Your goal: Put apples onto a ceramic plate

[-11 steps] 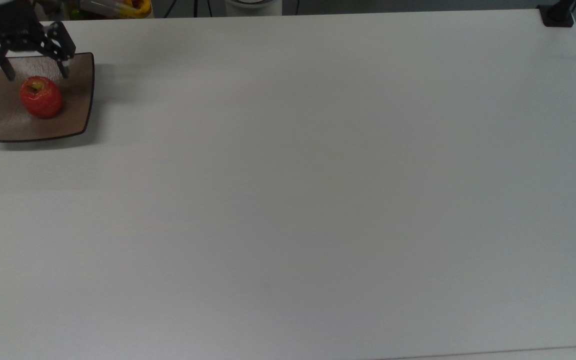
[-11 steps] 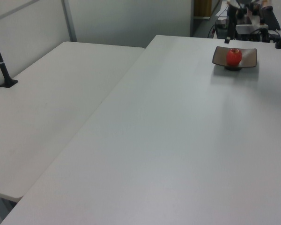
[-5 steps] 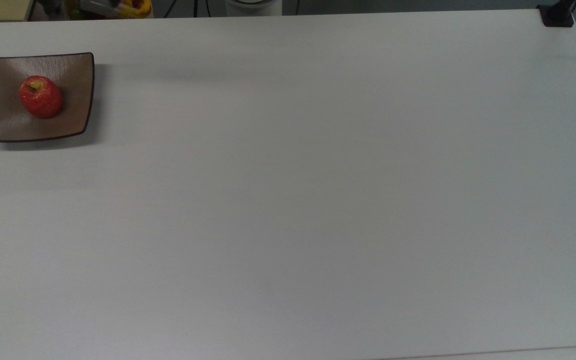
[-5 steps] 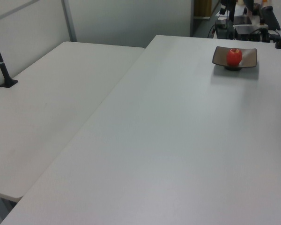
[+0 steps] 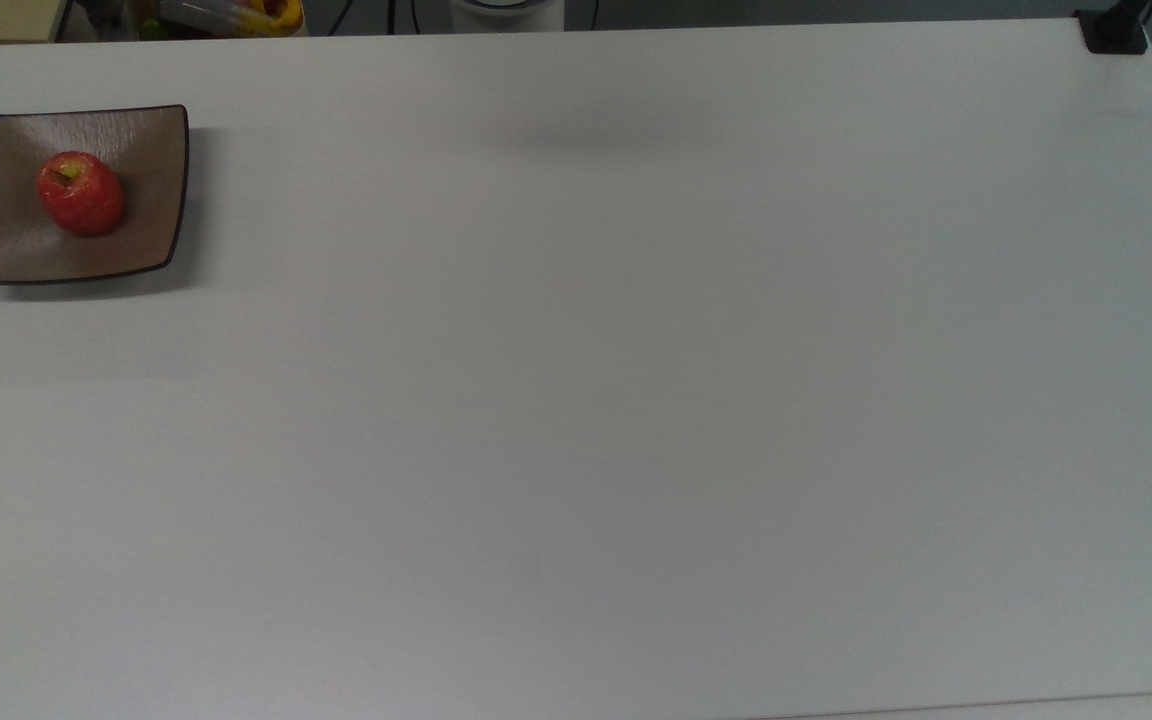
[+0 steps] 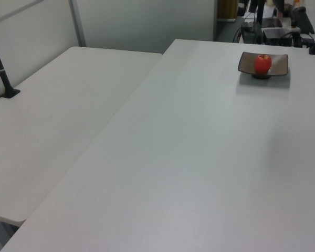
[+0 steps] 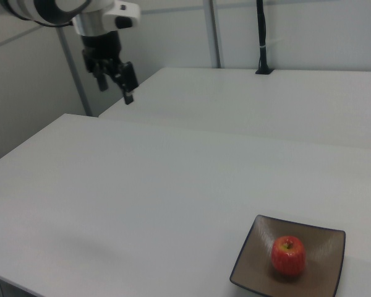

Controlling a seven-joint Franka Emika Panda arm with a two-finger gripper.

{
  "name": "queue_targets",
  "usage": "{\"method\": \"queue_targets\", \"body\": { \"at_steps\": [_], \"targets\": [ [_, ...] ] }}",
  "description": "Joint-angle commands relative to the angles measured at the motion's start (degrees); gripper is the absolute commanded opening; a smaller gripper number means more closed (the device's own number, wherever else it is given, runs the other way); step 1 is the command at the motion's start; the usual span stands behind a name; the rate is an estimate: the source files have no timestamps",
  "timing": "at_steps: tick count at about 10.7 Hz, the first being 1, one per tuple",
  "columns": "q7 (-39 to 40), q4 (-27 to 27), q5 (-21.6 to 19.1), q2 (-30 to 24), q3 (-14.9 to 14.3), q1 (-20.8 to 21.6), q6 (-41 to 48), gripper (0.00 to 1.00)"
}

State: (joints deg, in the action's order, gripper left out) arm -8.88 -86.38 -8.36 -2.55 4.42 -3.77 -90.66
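The pincer (image 7: 114, 86) hangs high in the air at the top of the right view's left side, on the end of a white and black arm (image 7: 55, 9). Two dark fingers (image 7: 129, 80) point down, and they are wide apart. The pincer holds nothing. It is well apart from the plate (image 7: 253, 266), which sits at the bottom of the right view's right side.

The apple (image 7: 288, 254) sits on the plate, near its middle, with its stem dimple up. In the top view, the apple (image 5: 81, 193) and the brown square plate (image 5: 151, 140) are in the top view's upper left corner, on a big white table (image 5: 636, 400). Nothing else sits on the table between the pincer and the plate.

The left view shows the plate (image 6: 279, 60) and apple (image 6: 262, 63) far away at the back of the table, with dark gear (image 6: 268, 31) behind them. It also shows a second white table (image 6: 52, 126) beside the first. A black pole (image 6: 1, 68) stands on that second table. In the right view, a black pole (image 7: 260, 37) stands at the far edge of the second table. The top view shows a black clamp (image 5: 1114, 30) at the table's corner.
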Motion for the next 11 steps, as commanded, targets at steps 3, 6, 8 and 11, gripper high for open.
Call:
{"method": "queue_targets", "body": {
  "at_steps": [3,6,8,11],
  "targets": [
    [-1.6,-4.8,3.7,-0.6,2.6,8.0,0.5,1.00],
    [9.8,-8.1,4.1,-0.5,-1.3,10.8,-6.9,1.00],
    [12.8,-8.5,3.5,-0.3,-4.2,12.2,-9.1,1.00],
    [12.8,-8.5,3.6,-0.5,-5.0,12.4,-8.6,1.00]
  ]
}}
